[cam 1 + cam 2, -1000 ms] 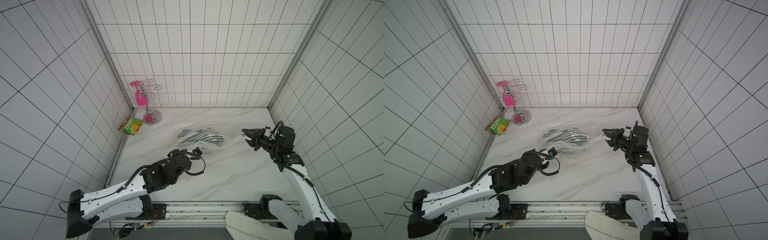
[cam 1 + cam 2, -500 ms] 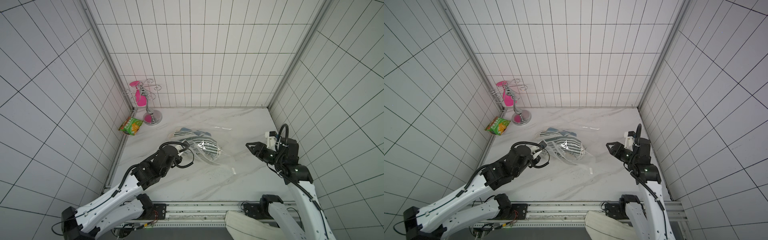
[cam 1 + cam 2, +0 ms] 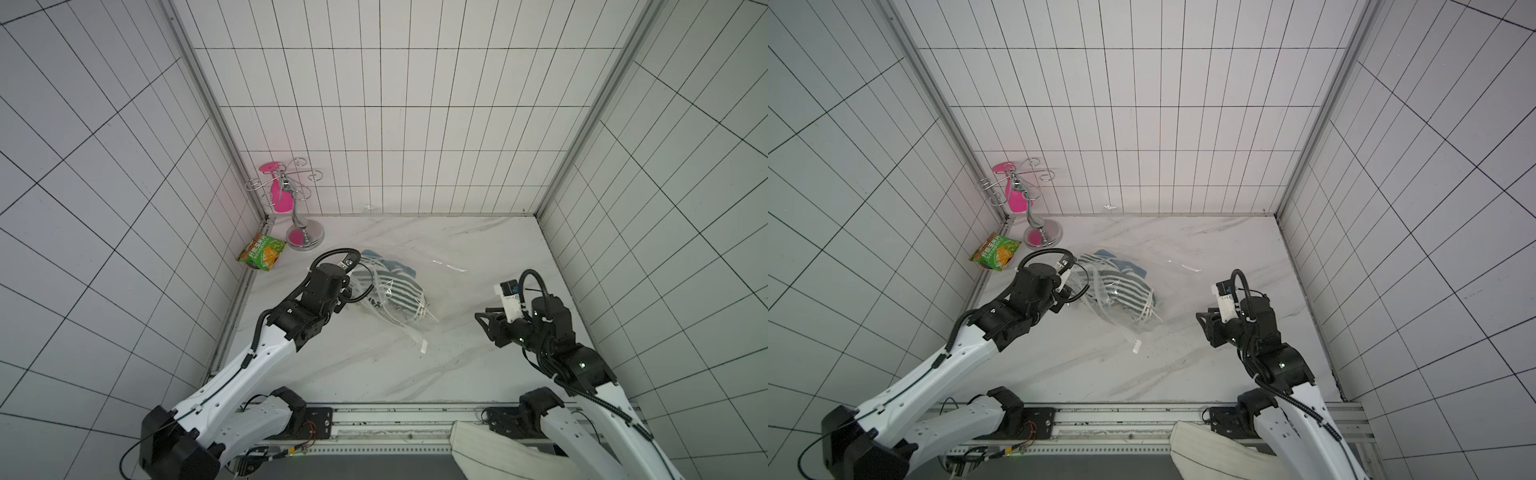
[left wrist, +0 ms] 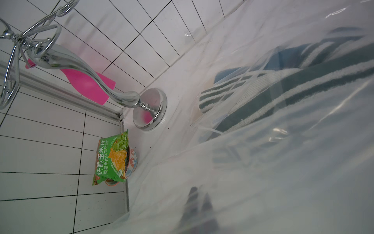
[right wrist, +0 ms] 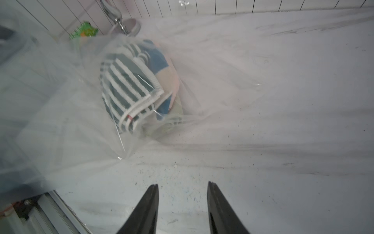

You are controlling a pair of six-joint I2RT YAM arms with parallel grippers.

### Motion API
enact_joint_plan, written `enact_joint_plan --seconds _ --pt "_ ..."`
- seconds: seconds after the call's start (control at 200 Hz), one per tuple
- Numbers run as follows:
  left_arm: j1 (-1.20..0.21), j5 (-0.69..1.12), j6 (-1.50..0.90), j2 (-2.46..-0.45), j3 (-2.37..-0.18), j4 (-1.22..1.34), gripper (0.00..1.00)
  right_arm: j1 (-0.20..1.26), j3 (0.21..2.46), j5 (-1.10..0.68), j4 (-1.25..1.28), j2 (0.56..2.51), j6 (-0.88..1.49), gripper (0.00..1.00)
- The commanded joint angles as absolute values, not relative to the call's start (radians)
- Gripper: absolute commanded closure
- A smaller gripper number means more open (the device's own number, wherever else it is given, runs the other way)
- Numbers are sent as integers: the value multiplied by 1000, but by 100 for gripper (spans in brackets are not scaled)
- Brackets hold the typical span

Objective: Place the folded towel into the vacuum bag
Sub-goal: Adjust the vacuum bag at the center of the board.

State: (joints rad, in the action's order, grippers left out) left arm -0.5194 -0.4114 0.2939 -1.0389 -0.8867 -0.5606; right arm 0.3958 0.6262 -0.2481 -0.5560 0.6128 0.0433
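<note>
The striped green-and-white folded towel [image 3: 392, 286] is inside the crinkly clear plastic vacuum bag [image 3: 409, 332], mid-table. The left gripper [image 4: 199, 202] looks pinched together on the bag's film. The right gripper [image 5: 182, 184] hangs nearby, jaws apart, empty.

Risk: if the left one tugs that slippery film up, the bag could tip and the towel slide out.

The surface is a smooth white marble-look tabletop [image 3: 374, 374] boxed in by white tiled walls [image 3: 395, 145], with a green snack packet [image 3: 262, 257] and a chrome stand [image 3: 305, 239] in the corner.
</note>
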Motion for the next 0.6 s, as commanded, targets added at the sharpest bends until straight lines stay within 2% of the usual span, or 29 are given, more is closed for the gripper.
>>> enact_joint_plan --seconds 0.0,0.165,0.375,0.475,0.595 --pt "-495 -407 243 -1066 -946 -552 100 541 692 -43 -692 637 -226 54" --pt "-494 -391 226 -1100 -974 -551 100 790 643 16 -521 575 -251 46" --pt "-491 -396 229 -1109 -977 -551 100 1125 591 206 -219 658 -331 47" --pt "-490 -392 225 -1111 -971 -552 100 1202 583 219 -120 731 -353 46" --pt "-490 -390 227 -1112 -966 -546 100 1213 565 185 -32 785 -343 46"
